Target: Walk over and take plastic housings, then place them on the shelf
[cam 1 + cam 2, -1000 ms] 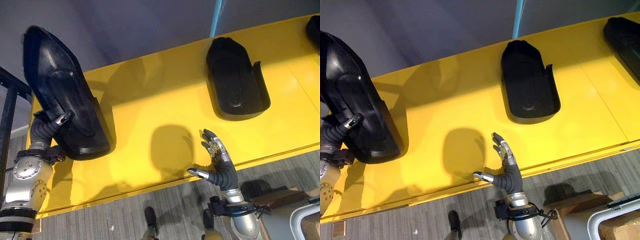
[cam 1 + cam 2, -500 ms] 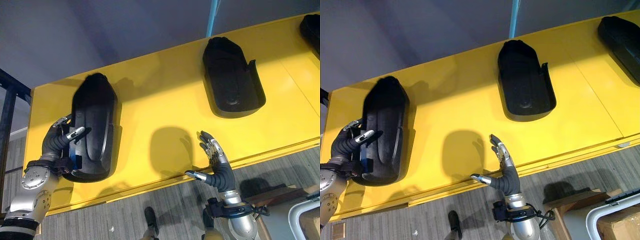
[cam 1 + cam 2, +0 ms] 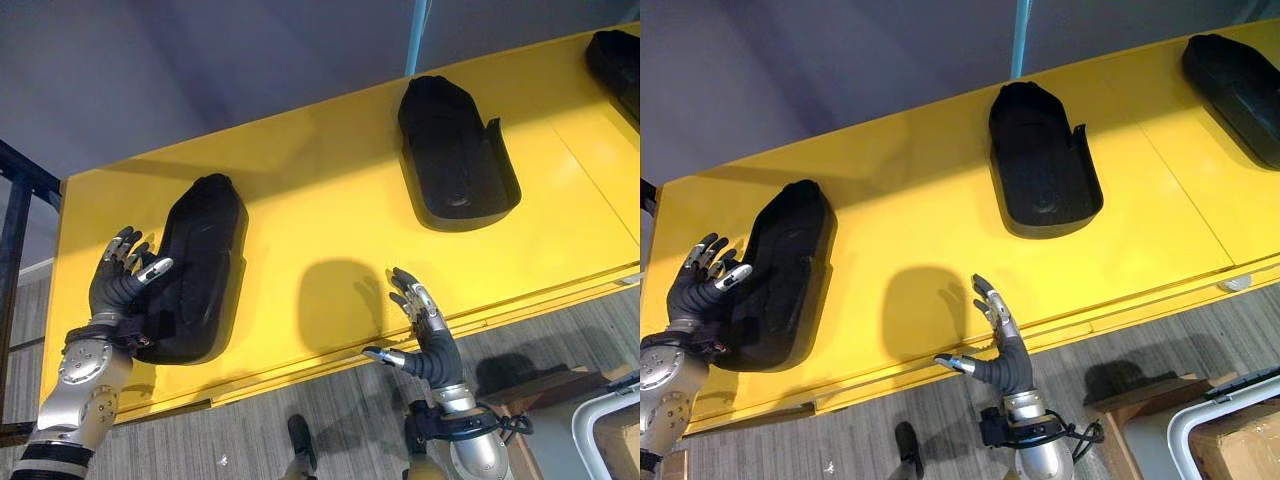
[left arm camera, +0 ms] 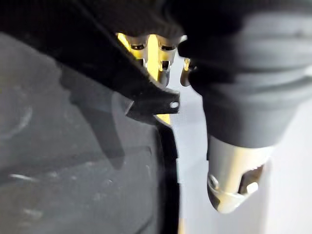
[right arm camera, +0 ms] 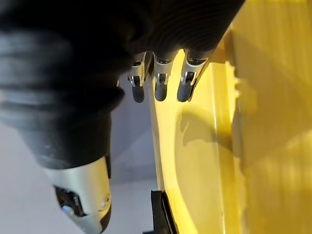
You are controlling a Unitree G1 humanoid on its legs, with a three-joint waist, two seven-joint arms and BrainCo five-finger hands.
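Note:
A black plastic housing (image 3: 200,265) lies flat on the yellow shelf (image 3: 320,210) at its left end. My left hand (image 3: 118,282) sits just beside the housing's left edge, open, fingers spread and off the plastic; the housing's dark wall (image 4: 73,161) looms close in the left wrist view. A second black housing (image 3: 452,155) rests further right on the shelf, and the tip of a third (image 3: 1235,80) shows at the far right. My right hand (image 3: 420,325) hovers open over the shelf's front edge, holding nothing.
The shelf's front lip (image 3: 500,315) runs diagonally, with grey floor below it. A dark metal frame (image 3: 15,230) stands past the shelf's left end. A blue post (image 3: 418,35) rises behind the shelf. A white-rimmed bin with cardboard (image 3: 1230,430) sits at lower right.
The left housing has gone from held up in my left hand to lying flat on the shelf. My left hand has let go and opened beside it. The right hand barely moved.

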